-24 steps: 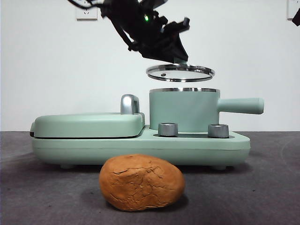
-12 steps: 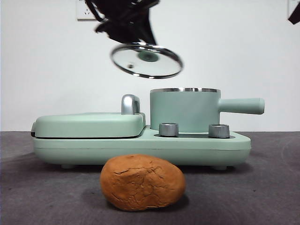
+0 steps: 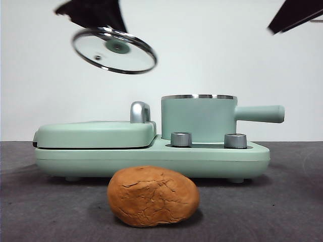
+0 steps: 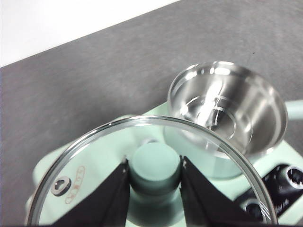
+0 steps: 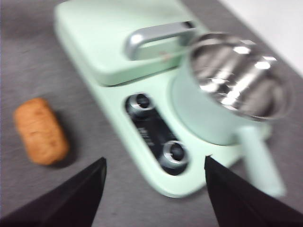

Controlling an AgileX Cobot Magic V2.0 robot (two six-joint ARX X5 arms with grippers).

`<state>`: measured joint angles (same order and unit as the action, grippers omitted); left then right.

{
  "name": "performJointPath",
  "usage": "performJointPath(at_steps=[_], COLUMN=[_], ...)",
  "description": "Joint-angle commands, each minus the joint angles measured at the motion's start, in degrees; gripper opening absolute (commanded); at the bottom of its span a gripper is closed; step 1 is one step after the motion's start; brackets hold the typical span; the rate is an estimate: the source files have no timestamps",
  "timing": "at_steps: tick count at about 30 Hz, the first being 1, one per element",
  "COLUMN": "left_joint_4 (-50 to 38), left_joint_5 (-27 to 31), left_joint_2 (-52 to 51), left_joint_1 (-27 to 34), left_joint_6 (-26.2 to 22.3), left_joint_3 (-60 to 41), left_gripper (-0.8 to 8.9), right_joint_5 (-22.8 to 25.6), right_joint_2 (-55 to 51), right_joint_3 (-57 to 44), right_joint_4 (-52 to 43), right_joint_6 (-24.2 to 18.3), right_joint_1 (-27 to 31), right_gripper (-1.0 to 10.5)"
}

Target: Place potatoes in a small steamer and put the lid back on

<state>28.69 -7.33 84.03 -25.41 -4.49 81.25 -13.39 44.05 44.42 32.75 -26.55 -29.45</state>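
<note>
Grey felt table [image 3: 292,201] | round glass lid [image 3: 114,50] | wrinkled oval potato [image 3: 153,196]

A mint-green cooker base [image 3: 151,160] sits on the dark grey worktop [image 3: 282,201], its flat griddle cover [image 3: 93,133] on the left with a chrome handle [image 3: 140,112]; two steel knobs [image 3: 181,139] face front.

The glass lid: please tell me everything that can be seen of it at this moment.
The lid is a round disc of clear glass with a steel rim, a small steam hole and a mint-green knob. It hangs tilted in the air, high above the flat griddle cover, to the side of the open steamer pot. Only the left end effector touches it, its two black jaws shut on the knob.
</note>
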Motion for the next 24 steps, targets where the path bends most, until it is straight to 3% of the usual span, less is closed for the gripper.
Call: performJointPath(at_steps=[1,12,20,24], left_joint_4=[-1.3,-0.3,1.1,1.1], left_joint_5=[0.3,2.5,2.5,2.5], left_joint_2=[-4.6,-23.1,-25.6,-25.6], left_joint_1=[1.0,5.9,7.3,7.5], left_joint_6=[-0.5,0.7,0.7,0.7], left_joint_3=[-3.0,-17.6,-17.6,-17.6], left_gripper=[0.12,0.11,0.11,0.11], right_joint_5=[-0.2,-0.7,-3.6,-3.6], right_joint_2=[2.8,17.7,28.8,33.3], right_joint_3=[1.0,1.0,1.0,1.0], right_joint_4=[-0.7,-6.3,-13.1,-15.9], right_joint_6=[0.7,0.7,0.9,0.9], right_joint_1=[-3.2,-13.2,-17.0,-18.0], right_gripper=[3.4,3.4,3.4,4.4])
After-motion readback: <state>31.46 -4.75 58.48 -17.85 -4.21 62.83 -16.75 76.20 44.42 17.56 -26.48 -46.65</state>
